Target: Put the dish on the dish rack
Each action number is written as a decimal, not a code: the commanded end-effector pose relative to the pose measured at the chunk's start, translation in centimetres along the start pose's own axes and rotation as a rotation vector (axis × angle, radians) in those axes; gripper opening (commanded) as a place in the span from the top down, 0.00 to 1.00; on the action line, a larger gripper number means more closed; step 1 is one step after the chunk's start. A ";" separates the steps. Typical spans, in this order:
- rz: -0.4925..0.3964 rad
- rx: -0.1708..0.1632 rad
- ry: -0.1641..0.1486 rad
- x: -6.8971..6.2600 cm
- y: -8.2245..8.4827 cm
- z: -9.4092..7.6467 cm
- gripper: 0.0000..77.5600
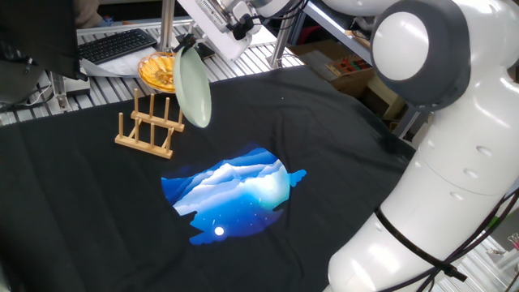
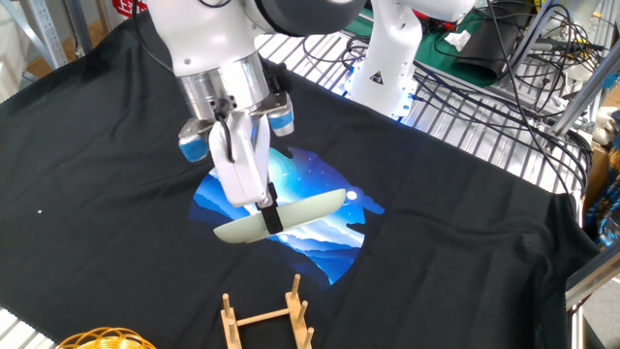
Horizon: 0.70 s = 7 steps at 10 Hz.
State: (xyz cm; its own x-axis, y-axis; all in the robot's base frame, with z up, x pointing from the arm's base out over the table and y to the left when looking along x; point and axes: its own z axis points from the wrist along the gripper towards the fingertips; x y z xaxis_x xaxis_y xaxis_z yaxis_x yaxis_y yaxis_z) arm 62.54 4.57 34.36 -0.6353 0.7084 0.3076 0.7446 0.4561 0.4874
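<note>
The pale mint-green dish (image 1: 193,88) hangs on edge in the air, held by its top rim. In the other fixed view the dish (image 2: 310,207) shows as a thin edge above the blue print. My gripper (image 1: 190,47) (image 2: 270,217) is shut on the dish's rim. The light-wood dish rack (image 1: 149,124) stands on the black cloth just left of and below the dish. In the other fixed view only the rack's top (image 2: 265,316) shows at the bottom edge. The dish is above the rack's right end and apart from its pegs.
An orange-yellow fluted dish (image 1: 158,70) sits behind the rack, also at the bottom left in the other fixed view (image 2: 102,339). A black cloth with a blue print (image 1: 231,191) covers the table. A keyboard (image 1: 113,45) lies at the back left. A wire grid (image 2: 455,107) edges the table.
</note>
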 end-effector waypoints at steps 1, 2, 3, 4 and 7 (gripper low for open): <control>0.068 -0.130 0.034 -0.8 0.8 -0.3 0.99; 0.072 -0.143 0.037 -0.8 0.8 -0.3 0.99; 0.068 -0.148 0.032 -0.9 0.9 -0.4 0.99; 0.062 -0.150 0.030 -0.9 0.9 -0.4 0.99; 0.042 -0.209 0.018 -1.8 1.6 -0.9 0.99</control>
State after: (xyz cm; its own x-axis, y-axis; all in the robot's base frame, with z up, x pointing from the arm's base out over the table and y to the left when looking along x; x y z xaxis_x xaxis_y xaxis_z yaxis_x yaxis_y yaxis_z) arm 63.60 4.13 34.44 -0.6052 0.7132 0.3535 0.7422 0.3450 0.5746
